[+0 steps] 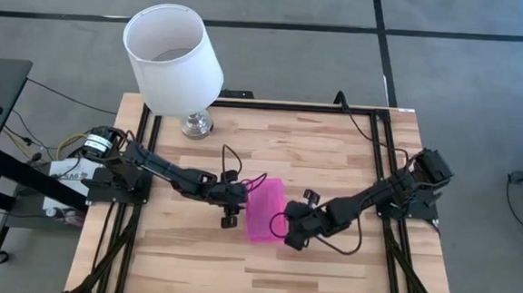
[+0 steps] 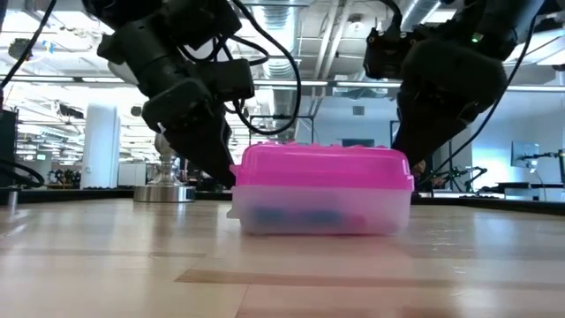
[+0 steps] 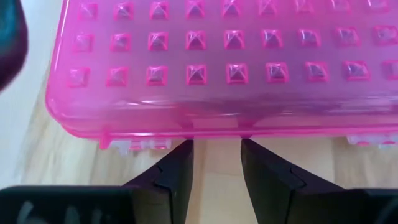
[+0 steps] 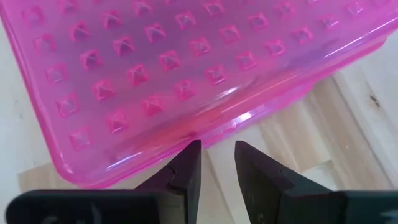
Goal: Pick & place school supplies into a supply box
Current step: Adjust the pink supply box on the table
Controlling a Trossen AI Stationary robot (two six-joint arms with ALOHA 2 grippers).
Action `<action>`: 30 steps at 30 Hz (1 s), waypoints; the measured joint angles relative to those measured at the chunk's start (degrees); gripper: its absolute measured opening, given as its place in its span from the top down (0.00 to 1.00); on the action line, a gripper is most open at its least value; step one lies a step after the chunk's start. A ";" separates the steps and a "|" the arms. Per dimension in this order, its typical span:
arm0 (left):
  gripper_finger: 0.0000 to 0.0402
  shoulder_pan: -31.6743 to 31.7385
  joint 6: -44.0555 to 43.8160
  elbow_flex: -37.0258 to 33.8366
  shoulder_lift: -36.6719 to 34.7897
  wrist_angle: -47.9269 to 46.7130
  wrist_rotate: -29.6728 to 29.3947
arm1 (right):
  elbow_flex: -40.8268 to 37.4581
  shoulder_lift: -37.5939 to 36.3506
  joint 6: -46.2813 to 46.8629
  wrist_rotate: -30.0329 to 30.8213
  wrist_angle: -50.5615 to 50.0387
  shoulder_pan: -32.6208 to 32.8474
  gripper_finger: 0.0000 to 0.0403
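High view: pink-lidded clear plastic supply box sits mid-frame, long axis running top to bottom | left gripper at its left long edge, right gripper at lower right; both equally near | both jaws narrowly parted, holding nothing.

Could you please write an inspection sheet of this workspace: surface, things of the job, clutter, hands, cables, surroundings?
Surface: wooden table, bare planks around the box.
Job's things: supply box at the table's middle, pink lid on; blue items show dimly through its clear base. No loose supplies seen.
Clutter: lamp with white shade at the far left corner.
Hands: left hand at one long side of the box, fingers slightly apart, holding nothing; right hand at the opposite side, the same.
Cables: black loops on both arms; wires beside the left arm's base.
Surroundings: grey floor; open hall behind; no people seen.
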 joint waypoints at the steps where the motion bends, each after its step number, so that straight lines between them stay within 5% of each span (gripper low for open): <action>1: 0.68 0.18 0.17 0.00 0.00 -0.02 -0.02 | 0.00 0.00 -0.12 0.07 0.00 -0.23 0.77; 30: 0.68 4.54 2.29 0.00 -0.07 1.56 1.08 | -0.02 0.00 -0.18 0.11 -2.55 -0.99 0.77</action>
